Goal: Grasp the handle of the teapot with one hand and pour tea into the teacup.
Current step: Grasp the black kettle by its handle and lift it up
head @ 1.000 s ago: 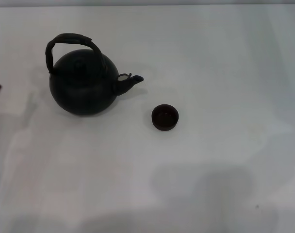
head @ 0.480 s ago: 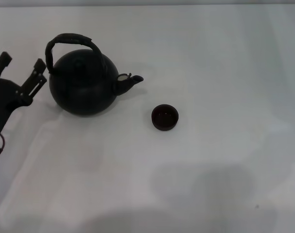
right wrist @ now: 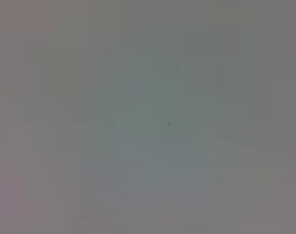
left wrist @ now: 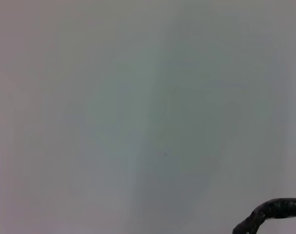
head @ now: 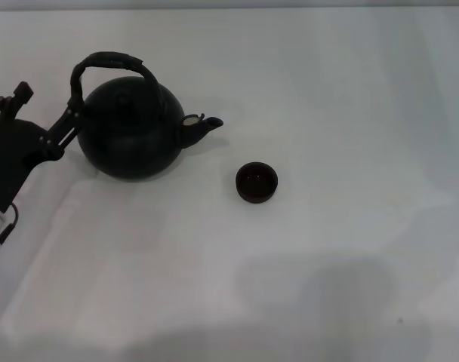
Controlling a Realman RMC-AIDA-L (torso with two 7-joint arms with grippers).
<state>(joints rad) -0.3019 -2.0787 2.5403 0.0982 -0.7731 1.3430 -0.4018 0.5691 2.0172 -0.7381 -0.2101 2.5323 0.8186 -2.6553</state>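
Observation:
The round matte-black teapot (head: 131, 128) stands upright at the back left of the white table, its stubby spout (head: 201, 127) pointing right. Its black wrapped arched handle (head: 109, 64) loops over the top; a piece of it shows in the left wrist view (left wrist: 269, 214). The small dark teacup (head: 257, 182) sits apart, to the right and in front of the spout. My left gripper (head: 47, 103) is open at the teapot's left side, its nearer fingertip close to the handle's left joint. The right gripper is out of view.
The white table (head: 328, 264) stretches to the right and front of the teacup. The right wrist view shows only bare table surface (right wrist: 148, 117).
My left gripper has come in from the left edge and moved right and a little up, closing on the teapot's left side. Teapot and teacup have not moved.

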